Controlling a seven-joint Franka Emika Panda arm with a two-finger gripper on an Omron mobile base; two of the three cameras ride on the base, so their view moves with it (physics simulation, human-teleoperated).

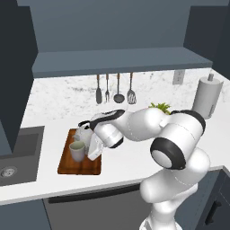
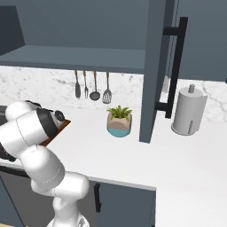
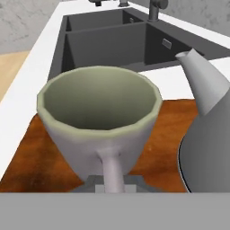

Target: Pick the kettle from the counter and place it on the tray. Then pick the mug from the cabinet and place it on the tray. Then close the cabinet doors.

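Note:
The pale beige-grey mug [image 1: 77, 151] stands upright at the front of the reddish-brown tray [image 1: 67, 166], left of the arm. My gripper [image 1: 92, 149] is shut on the mug's side handle [image 3: 112, 172], which runs down between the fingertips in the hand view. I cannot tell whether the mug [image 3: 99, 112] touches the tray [image 3: 157, 130]. The silver-grey kettle [image 1: 83, 131] sits on the tray just behind the mug; its spout and body [image 3: 209, 134] are close on the right in the hand view. The cabinet [image 1: 121, 60] is open, with one door [image 2: 155, 66] swung out over the counter [image 1: 130, 166].
A dark sink [image 1: 18, 152] lies left of the tray. Utensils [image 1: 114, 90] hang on the backsplash. A plant pot [image 2: 119, 122] and a paper towel roll [image 2: 188, 111] stand on the counter to the right. The left door panel [image 1: 13, 67] stands out over the sink.

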